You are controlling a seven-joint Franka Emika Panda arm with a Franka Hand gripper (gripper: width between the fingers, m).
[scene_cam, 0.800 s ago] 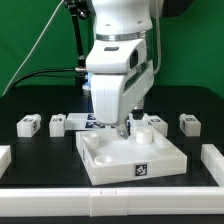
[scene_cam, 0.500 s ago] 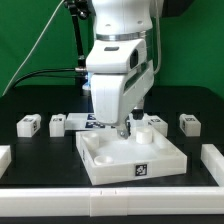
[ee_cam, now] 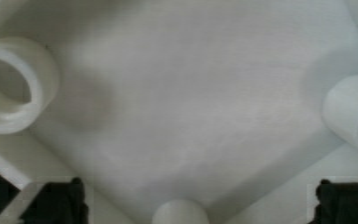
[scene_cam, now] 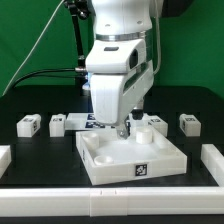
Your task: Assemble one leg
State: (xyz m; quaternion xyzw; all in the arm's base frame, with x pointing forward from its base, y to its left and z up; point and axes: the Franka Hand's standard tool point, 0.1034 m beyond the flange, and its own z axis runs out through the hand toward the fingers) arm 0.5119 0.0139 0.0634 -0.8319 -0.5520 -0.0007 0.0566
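Observation:
The large white square panel (scene_cam: 108,160) lies at the middle of the table, and its surface fills the wrist view (ee_cam: 176,100) with round sockets (ee_cam: 7,85) at two corners. My gripper (scene_cam: 124,129) hangs low over the panel's back part. In the wrist view the gripper (ee_cam: 201,204) is open, its dark fingertips (ee_cam: 59,200) far apart. A small rounded white piece (ee_cam: 172,211) shows between them, touching neither; I cannot tell what it is. Small white legs with markers lie behind the panel: two at the exterior view's left (scene_cam: 29,124) (scene_cam: 58,124) and two at its right (scene_cam: 188,122) (scene_cam: 156,121).
White rails border the table at the front (scene_cam: 110,202), at the exterior view's left (scene_cam: 4,156) and at its right (scene_cam: 212,160). A tagged flat piece (scene_cam: 78,121), probably the marker board, shows behind the arm. A green wall stands at the back.

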